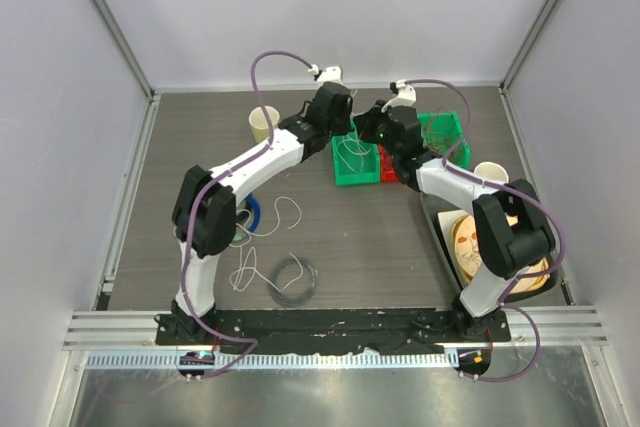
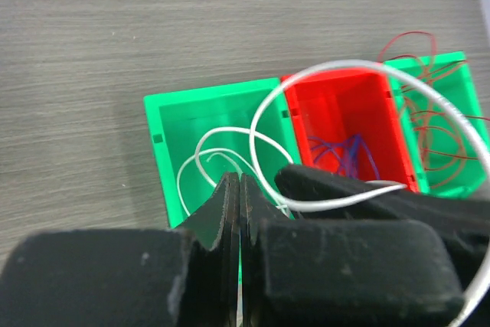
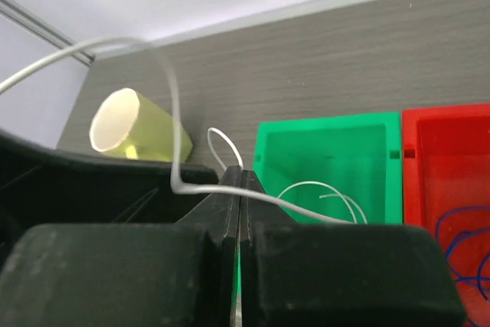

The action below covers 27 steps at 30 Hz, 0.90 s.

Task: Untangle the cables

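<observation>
A white cable (image 2: 264, 116) loops up out of the left green bin (image 2: 164, 158), with more of it coiled inside. My left gripper (image 2: 240, 180) is shut over this bin, the cable at its tips. My right gripper (image 3: 240, 174) is shut on the same white cable (image 3: 295, 206), which crosses its fingertips. Both grippers meet over the bins in the top view, left gripper (image 1: 343, 139) and right gripper (image 1: 368, 133). Blue-purple cables (image 2: 348, 151) lie in the red bin (image 2: 337, 89). Red cables (image 2: 429, 112) fill the right green bin (image 2: 459, 59). More white cables (image 1: 283, 212) lie loose on the table.
A dark grey coiled ring (image 1: 291, 279) and a blue ring (image 1: 252, 215) lie at the front left. A yellow cup (image 1: 263, 124) stands left of the bins, another cup (image 1: 490, 174) at the right. A tray with a wooden plate (image 1: 500, 247) sits at the front right.
</observation>
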Each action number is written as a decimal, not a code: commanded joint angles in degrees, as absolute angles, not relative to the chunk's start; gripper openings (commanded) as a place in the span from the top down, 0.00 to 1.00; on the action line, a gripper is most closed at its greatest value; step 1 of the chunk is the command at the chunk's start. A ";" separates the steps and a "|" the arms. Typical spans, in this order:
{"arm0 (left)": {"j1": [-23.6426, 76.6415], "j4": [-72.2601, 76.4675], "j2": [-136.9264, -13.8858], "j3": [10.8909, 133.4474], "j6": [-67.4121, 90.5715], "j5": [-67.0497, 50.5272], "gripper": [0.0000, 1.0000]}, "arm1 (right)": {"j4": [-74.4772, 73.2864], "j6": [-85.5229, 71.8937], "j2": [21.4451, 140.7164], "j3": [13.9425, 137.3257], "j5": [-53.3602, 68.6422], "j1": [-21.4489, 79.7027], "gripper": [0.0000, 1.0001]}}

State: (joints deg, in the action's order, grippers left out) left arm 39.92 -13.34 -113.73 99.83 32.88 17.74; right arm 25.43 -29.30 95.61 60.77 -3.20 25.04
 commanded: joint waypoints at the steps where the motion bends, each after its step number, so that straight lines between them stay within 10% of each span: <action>1: 39.46 -16.95 -118.20 105.99 33.84 19.60 1.00 | 26.99 -28.83 96.94 60.82 -4.92 25.14 0.99; 8: 39.29 -20.74 -124.10 111.09 35.50 18.72 1.00 | 18.38 -26.72 98.96 60.91 -1.32 25.14 0.94; 15: 38.58 -21.27 -124.72 110.39 37.35 17.23 1.00 | 13.10 -27.25 92.65 58.98 1.41 25.14 0.50; 27: 38.50 -20.74 -127.88 111.53 35.33 9.32 0.87 | 2.20 -30.23 67.89 47.13 -13.79 25.14 0.25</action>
